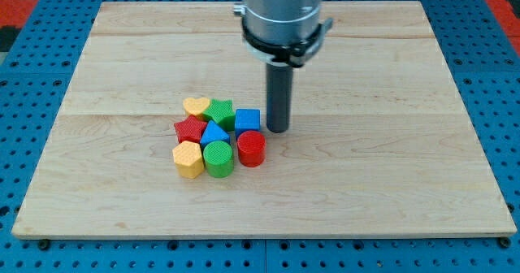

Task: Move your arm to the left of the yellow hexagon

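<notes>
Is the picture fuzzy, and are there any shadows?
Camera view: sharp all over, blocks crisp; light is soft and even, no glare on the board; only faint shadows beside my tip and under the clustered blocks.

Bright, even overhead light, no harsh glare. Soft short shadows under the clustered blocks (215,136) and beside my tip (278,130). Sharp focus across the wooden board (366,167); slight softness toward the corners.
</notes>
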### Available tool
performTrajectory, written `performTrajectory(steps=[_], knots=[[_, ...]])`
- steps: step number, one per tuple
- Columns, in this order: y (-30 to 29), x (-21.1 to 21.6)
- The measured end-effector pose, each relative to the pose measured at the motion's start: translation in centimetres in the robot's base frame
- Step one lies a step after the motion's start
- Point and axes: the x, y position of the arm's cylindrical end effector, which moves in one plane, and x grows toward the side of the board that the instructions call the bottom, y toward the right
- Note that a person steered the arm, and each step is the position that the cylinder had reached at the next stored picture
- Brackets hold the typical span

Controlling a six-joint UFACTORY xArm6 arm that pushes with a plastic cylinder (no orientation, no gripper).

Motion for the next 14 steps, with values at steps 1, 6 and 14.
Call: performTrajectory(steps=[1,6,14], knots=[[5.0,3.2],[1.6,14.6],[-17.0,5.8]])
